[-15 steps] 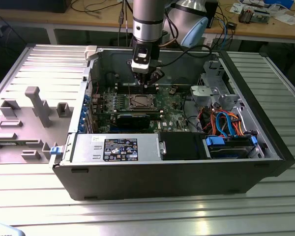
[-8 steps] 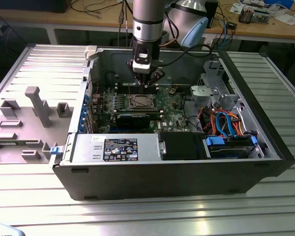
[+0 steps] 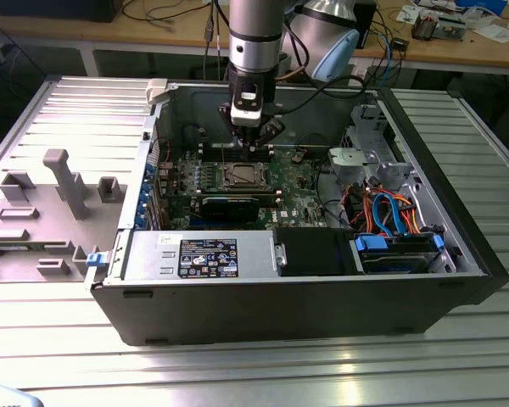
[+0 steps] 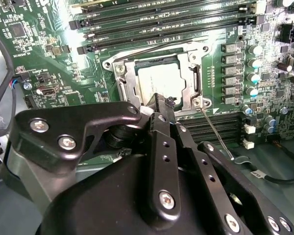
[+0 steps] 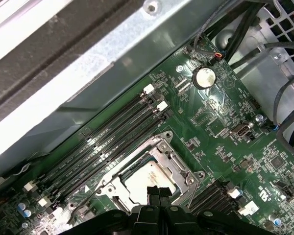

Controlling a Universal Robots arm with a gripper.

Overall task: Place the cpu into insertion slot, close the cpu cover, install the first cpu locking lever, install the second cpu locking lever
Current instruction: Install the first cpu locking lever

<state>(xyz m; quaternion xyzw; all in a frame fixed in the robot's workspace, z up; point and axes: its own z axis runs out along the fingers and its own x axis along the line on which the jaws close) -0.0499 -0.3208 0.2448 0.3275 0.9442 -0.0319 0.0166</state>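
The black two-fingered gripper [image 4: 162, 104] hangs with its fingers drawn narrow, tips side by side and nothing seen between them. It sits just above one edge of the square, silvery-rimmed insertion slot [image 4: 121, 83]; whether it touches the metal, I cannot tell.

The small flat square cpu [image 4: 159, 81], with a pale silvery-tan top, lies seated in the slot. The thin silvery square cpu cover [image 4: 157, 58] lies flat over it, so the chip shows through the cover's open window.

There is one chip, one slot and one cover. Two thin steel wire levers show. One lever [image 4: 216, 131] slants away from the slot's corner over the green motherboard [image 4: 49, 54]. The other [image 4: 152, 49] runs along one edge of the slot. Two banks of long dark memory slots [image 5: 112, 134] flank the socket on opposite sides, and one round silver coin cell [image 5: 204, 77] sits on the board.

The board lies in a dark computer case [image 3: 305, 314] resting open on its side on a ribbed aluminium table [image 3: 237, 373]. A grey moulded fixture plate [image 3: 42, 212] lies on the exterior view's left. Blue and orange cables [image 3: 390, 212] fill the case on the exterior view's right. Behind stands a wooden workbench [image 3: 153, 34] with loose wires.
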